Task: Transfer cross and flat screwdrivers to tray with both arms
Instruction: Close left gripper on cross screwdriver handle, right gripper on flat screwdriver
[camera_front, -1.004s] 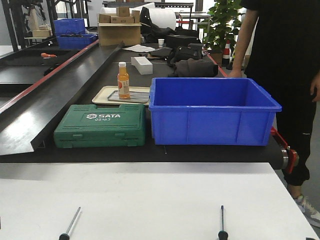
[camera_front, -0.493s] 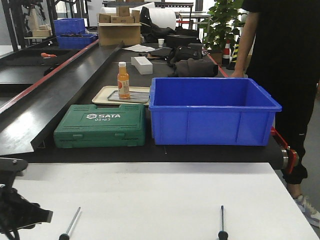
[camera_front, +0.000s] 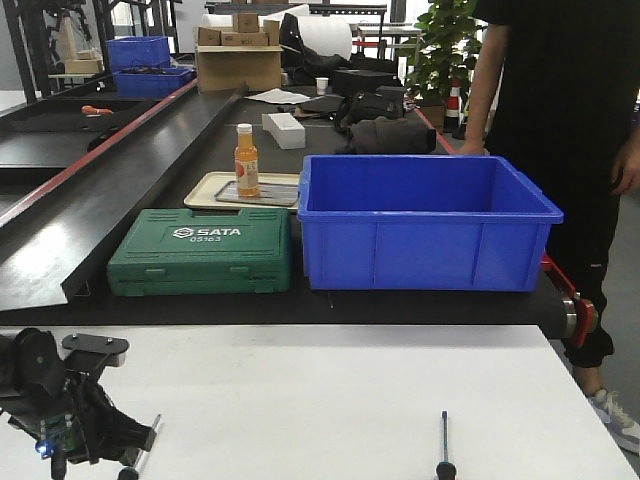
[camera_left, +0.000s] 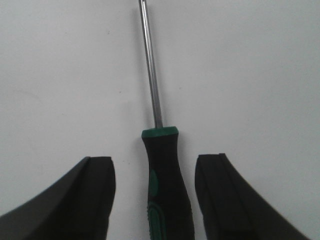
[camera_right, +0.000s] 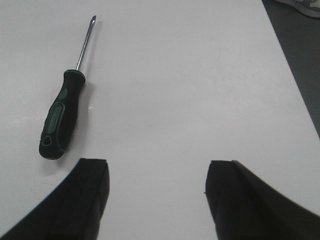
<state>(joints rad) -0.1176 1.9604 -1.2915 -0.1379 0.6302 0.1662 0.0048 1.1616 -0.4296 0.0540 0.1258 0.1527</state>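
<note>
Left gripper (camera_left: 157, 187), spread wide, straddles left screwdriver (camera_left: 161, 160) without touching it. Right gripper (camera_right: 157, 195) gapes empty, right screwdriver (camera_right: 62, 120) far-left of it. Green toolbox (camera_front: 200, 252) stands before the far tray (camera_front: 203, 187), blue bin (camera_front: 425, 235) to its right.

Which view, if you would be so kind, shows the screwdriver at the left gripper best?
The left wrist view: the screwdriver lies sharp and close between the fingers of the open left gripper, though its handle end is cut off. The front view shows it small and partly hidden at the bottom edge. The right wrist view shows the other screwdriver instead.
</note>
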